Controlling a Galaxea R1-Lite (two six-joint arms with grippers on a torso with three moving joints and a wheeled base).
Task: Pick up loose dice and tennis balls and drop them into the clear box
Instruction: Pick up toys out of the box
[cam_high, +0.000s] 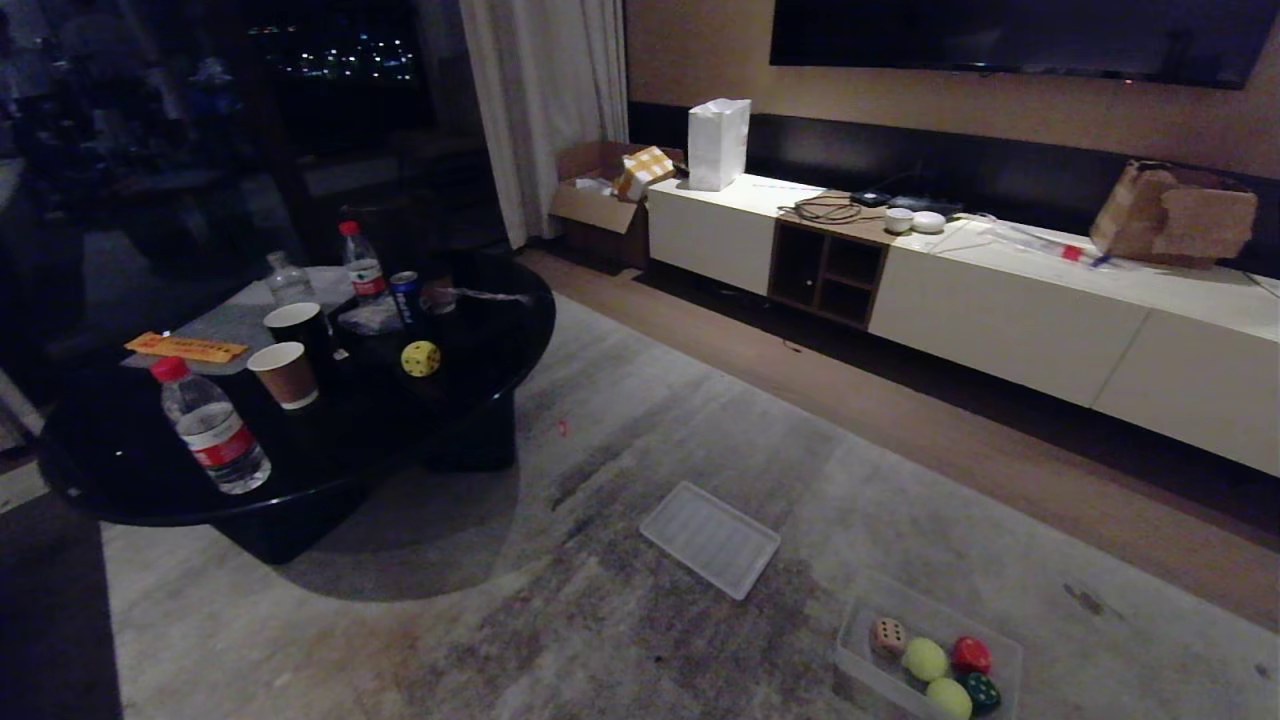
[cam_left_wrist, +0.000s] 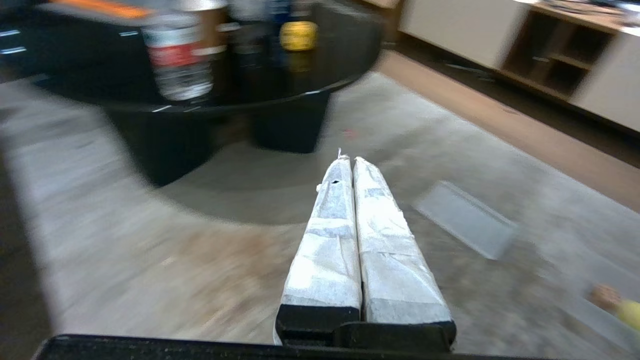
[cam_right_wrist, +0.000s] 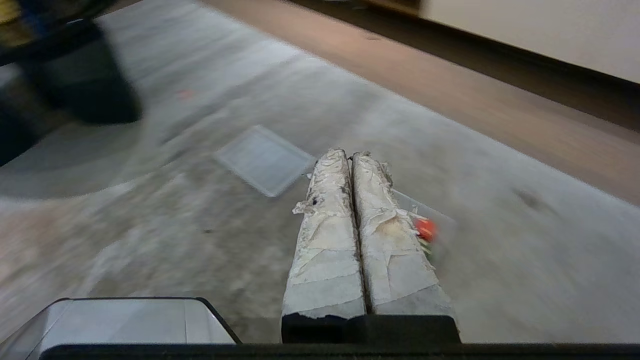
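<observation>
A yellow die (cam_high: 420, 359) sits on the black round table (cam_high: 120, 470), also seen from the left wrist view as the yellow die (cam_left_wrist: 298, 35). The clear box (cam_high: 1005, 650) stands on the rug at the lower right. It holds a cream die (cam_high: 888, 636), two tennis balls (cam_high: 925, 659) (cam_high: 948, 697), a red die (cam_high: 970, 655) and a dark green die (cam_high: 983, 692). Neither arm shows in the head view. My left gripper (cam_left_wrist: 348, 159) is shut and empty above the rug. My right gripper (cam_right_wrist: 351, 154) is shut and empty, with the clear box (cam_right_wrist: 435, 220) partly hidden behind it.
A flat ribbed clear lid (cam_high: 710, 538) lies on the rug. The table also carries three bottles (cam_high: 212, 428), two paper cups (cam_high: 285, 374) and a can (cam_high: 405, 297). A long white cabinet (cam_high: 1000, 300) runs along the far wall.
</observation>
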